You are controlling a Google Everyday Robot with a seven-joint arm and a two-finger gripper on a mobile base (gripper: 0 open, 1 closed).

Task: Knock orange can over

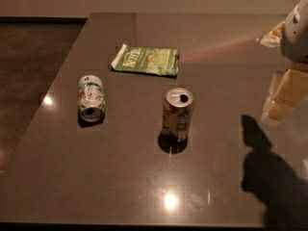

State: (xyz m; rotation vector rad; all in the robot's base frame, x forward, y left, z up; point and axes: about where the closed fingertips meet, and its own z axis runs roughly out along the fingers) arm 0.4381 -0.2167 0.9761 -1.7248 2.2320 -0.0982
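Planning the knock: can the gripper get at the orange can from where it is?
Probably yes. The gripper hangs at the right of the view, with only bare table between it and the upright orange can. The chip bag and white-and-green can lie beyond it, out of the path.

I see the orange can [177, 115] standing upright near the middle of the desk [120, 177]. It has a coppery-brown body with a pale label patch, and its silver top faces up with the dark mouth showing. My pincer [280, 102] hangs well apart from it, at the right edge.
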